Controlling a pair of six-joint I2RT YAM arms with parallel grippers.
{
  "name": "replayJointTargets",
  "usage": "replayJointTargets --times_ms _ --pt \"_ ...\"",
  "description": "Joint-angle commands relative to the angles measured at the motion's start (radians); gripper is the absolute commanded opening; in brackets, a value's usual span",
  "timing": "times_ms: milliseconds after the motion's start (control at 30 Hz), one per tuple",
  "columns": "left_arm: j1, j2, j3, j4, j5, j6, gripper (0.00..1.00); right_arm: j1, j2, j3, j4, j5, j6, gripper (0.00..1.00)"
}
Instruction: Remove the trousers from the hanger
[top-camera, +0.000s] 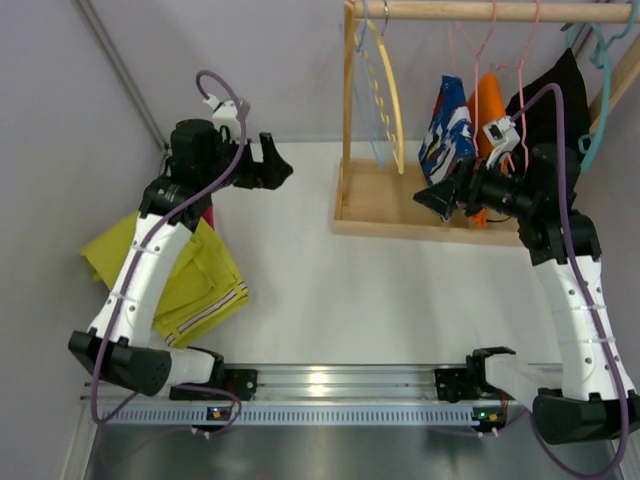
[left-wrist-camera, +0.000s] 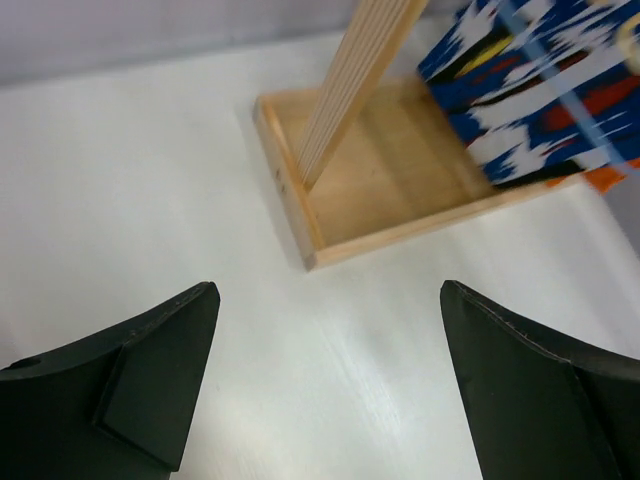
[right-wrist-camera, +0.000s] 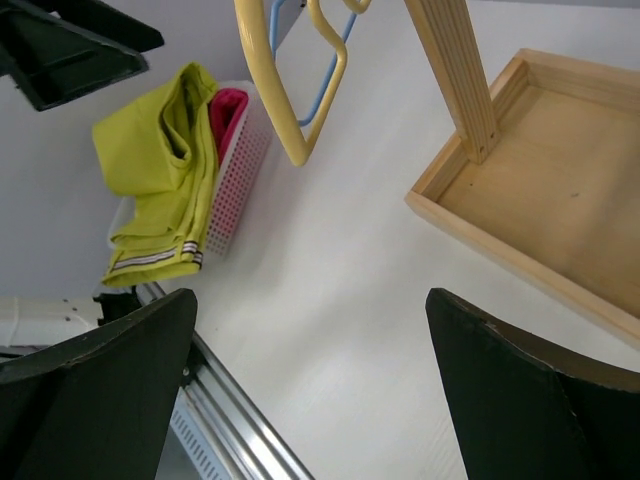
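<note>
Left pincer (top-camera: 278, 162) upper left and right pincer (top-camera: 436, 198) at right both have jaws apart and empty. Lime trousers (top-camera: 195, 280) drape over the white basket (right-wrist-camera: 240, 165) at the left edge, pink trousers (right-wrist-camera: 228, 108) inside. Wooden rack (top-camera: 380, 205) and patterned garment (top-camera: 448, 125) crowd the right pincer. Open bench (top-camera: 330, 290) mid-frame.

You've a white table (top-camera: 320, 285) carrying two things: the rack's wooden base (top-camera: 380, 205) at upper right, and at the left edge a white basket (right-wrist-camera: 240, 150) with lime trousers (top-camera: 200, 285) draped over it and a pink pair (right-wrist-camera: 228, 108) inside.
</note>
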Motion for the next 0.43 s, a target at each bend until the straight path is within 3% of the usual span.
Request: replayJointTargets --times_ms 0,400 --pt "0.037 0.042 -0.056 -0.1 0.073 0.023 0.98 -0.016 -0.048 -0.038 -0.048 0.029 -0.141 1.0" --pt "0.043 0.004 -0.165 -0.101 -0.034 0.112 0.98 -0.012 -0.174 -0.16 -0.089 0.104 -0.323 0.99"
